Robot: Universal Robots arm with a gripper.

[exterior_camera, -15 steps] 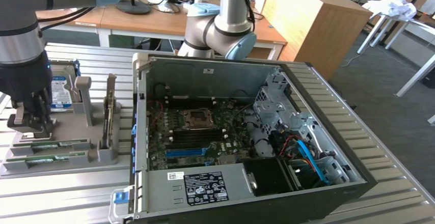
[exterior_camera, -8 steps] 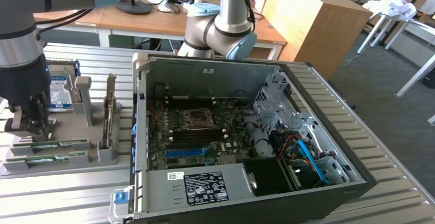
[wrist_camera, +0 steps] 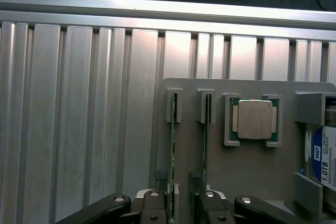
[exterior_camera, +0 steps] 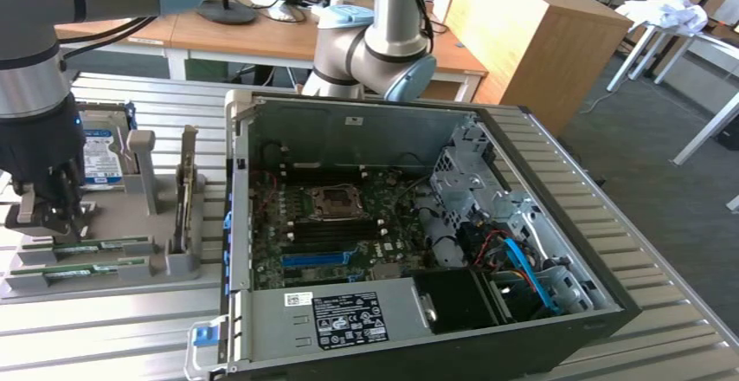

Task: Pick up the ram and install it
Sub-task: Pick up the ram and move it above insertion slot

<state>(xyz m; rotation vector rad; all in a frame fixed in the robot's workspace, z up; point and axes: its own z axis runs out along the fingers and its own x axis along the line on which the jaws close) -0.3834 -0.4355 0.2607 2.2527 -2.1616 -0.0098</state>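
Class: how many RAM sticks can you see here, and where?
2. The nearer ram stick and the farther ram stick stand on edge in the grey holder, at the exterior view's left. Others may be hidden inside the computer case.

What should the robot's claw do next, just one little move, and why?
Probably go straight down a bit. The claw is open above the tray, and in the wrist view one ram stick lines up between its fingers, not gripped yet.
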